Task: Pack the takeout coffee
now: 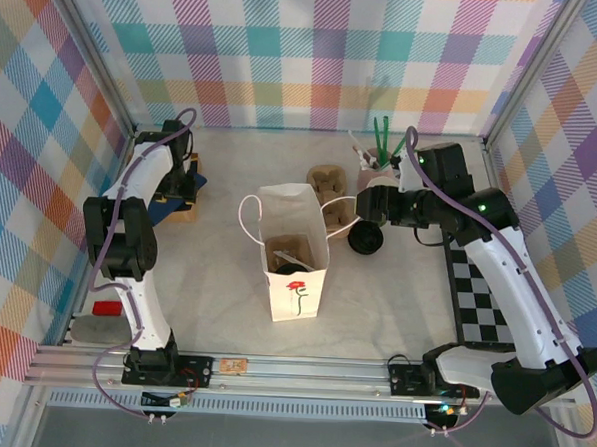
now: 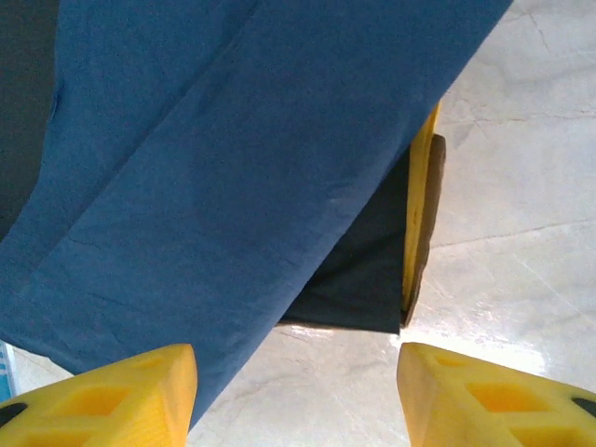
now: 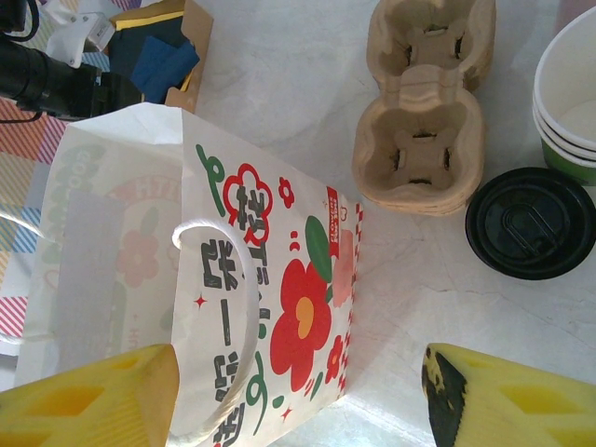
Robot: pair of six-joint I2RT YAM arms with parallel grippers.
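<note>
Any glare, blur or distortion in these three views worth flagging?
Top external: even light, sharp, no glare on the white flower-printed paper bag. Left wrist: bright glare on the pale marbled tabletop below the dark blue cloth. Right wrist: crisp print, near yellow fingertips slightly soft.

A white paper bag (image 3: pixel 233 279) (red flowers printed) sits near a cardboard cup carrier (image 3: pixel 424 102), a black lid (image 3: pixel 531 222) just beside it.

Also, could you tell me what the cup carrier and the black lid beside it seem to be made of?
The cup carrier looks like moulded paper pulp: matt tan, soft-edged. The black lid seems plastic: smooth, with crisp embossed ridges and a faint sheen.
</note>
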